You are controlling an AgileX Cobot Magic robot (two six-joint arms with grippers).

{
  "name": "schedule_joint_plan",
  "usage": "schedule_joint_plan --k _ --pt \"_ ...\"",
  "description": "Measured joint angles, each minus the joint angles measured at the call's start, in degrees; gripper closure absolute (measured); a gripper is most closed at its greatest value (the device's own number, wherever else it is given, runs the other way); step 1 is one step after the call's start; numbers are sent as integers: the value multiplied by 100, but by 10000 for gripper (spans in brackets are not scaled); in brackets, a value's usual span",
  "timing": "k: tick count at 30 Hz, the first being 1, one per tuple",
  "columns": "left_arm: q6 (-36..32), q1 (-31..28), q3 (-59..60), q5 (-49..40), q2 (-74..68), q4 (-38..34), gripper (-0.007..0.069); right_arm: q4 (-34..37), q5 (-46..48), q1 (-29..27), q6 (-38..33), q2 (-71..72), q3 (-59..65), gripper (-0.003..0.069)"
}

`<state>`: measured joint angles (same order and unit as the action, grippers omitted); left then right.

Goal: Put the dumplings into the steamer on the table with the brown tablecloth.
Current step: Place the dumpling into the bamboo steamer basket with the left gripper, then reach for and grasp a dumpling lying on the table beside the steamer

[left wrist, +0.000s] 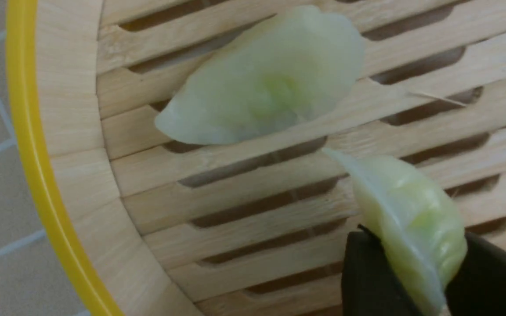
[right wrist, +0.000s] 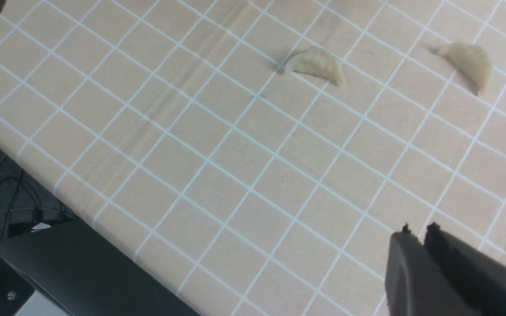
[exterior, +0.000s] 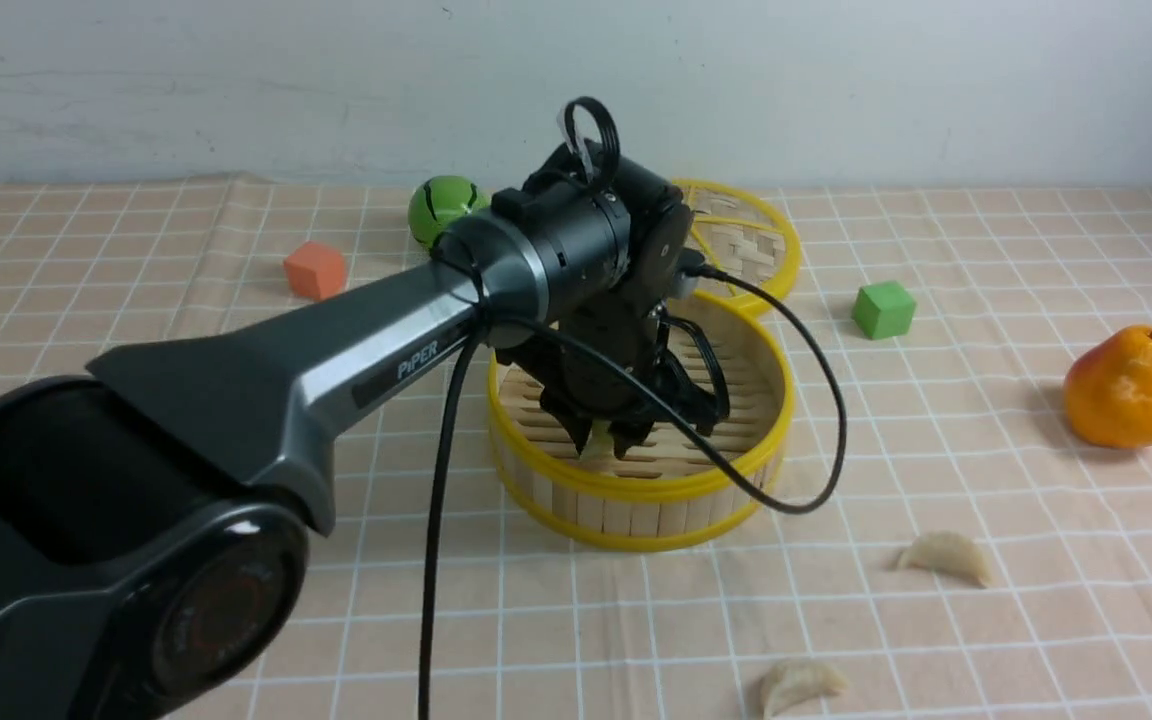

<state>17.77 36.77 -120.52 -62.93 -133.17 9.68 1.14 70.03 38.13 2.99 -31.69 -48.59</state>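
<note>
"Brown cloth [exterior: 416, 620] is covering the desk [exterior: 1036, 660], its white grid wrinkling slightly. Where is the steamer [exterior: 636, 515] standing?"

"It is standing on the cloth, with the lid [exterior: 746, 240] lying behind it. One green dumpling [left wrist: 270, 83] is resting on the slats, apart from the fingers."

"And the left pincer [left wrist: 411, 245]?"

"It is reaching down inside the steamer, low over the slats. Its fingers are standing moderately apart, with the second green dumpling [left wrist: 428, 206] sitting tilted between them. Whether they are pressing on it or letting it go, I cannot tell."

"Your finding on the right pincer [right wrist: 419, 230]?"

"Its tips are almost meeting over the cloth. It is holding nothing and touching no dumpling."

"Which step is in hand?"

"In my judgement, the left arm is setting the second green dumpling down. Two beige ones are lying outside: one [exterior: 946, 555] to the right of the steamer and nearer us, the other [exterior: 798, 684] nearer still."

"What is the next move calling for?"

"Parting the fingers fully, then lifting straight up without dragging the dumpling. A sticking skin could be spoiling the release. After that, the beige pair is awaiting collection, probably by the right arm."
</note>
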Motion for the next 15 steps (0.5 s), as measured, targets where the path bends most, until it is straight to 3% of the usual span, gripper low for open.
schedule_joint_plan --k 4,8,11,15 --pt "0 0 -132 -94 40 58 177 -57 0 0 324 -193 46 599" --pt "0 0 -233 -345 407 76 101 -236 -67 0 414 -659 38 600" --pt "-11 0 -238 -483 1022 149 106 -403 -348 0 414 -1158 16 600" --pt "-135 0 -282 -755 1919 225 193 -504 -843 0 414 -1861 -89 600"
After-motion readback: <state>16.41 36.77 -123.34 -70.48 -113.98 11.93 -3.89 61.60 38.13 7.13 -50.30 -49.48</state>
